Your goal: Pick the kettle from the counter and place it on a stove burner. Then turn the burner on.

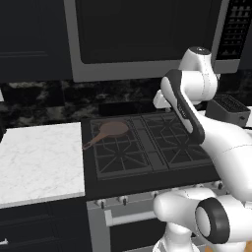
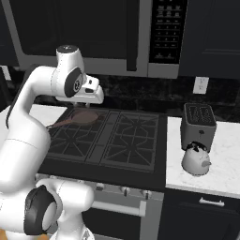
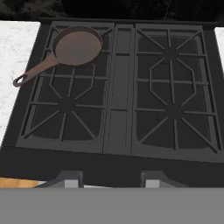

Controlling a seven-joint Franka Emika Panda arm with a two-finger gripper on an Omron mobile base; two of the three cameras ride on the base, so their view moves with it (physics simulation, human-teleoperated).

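**Kettle sitting on the right desk, arm up over the stove**

Left base view: the white arm rises from the lower right and bends over the dark cooktop (image 1: 147, 147). A brown frying pan (image 1: 113, 130) sits on the back left burner, handle pointing toward the wide marble slab (image 1: 39, 162) on the left. The grey toaster (image 1: 227, 109) peeks out behind the arm on the right. Can't see the finger ends from here.

Right base view: here's the kettle (image 2: 196, 159), small, round and shiny silver-white, with a dark arched handle on top and a short spout. It stands upright on the narrow white marble desk (image 2: 225, 159) right of the stove, just in front of the toaster (image 2: 198, 122), well apart from the arm. The hand hangs above the cooktop's middle area, well apart from the pan.

Hand view: looking down at all four burners with black star-pronged grates, e.g. the front right stove burner (image 3: 174, 111), bare. The gripper (image 3: 111, 179) fingertips (image 3: 70, 179) poke up at the bottom, spread apart with nothing between them.
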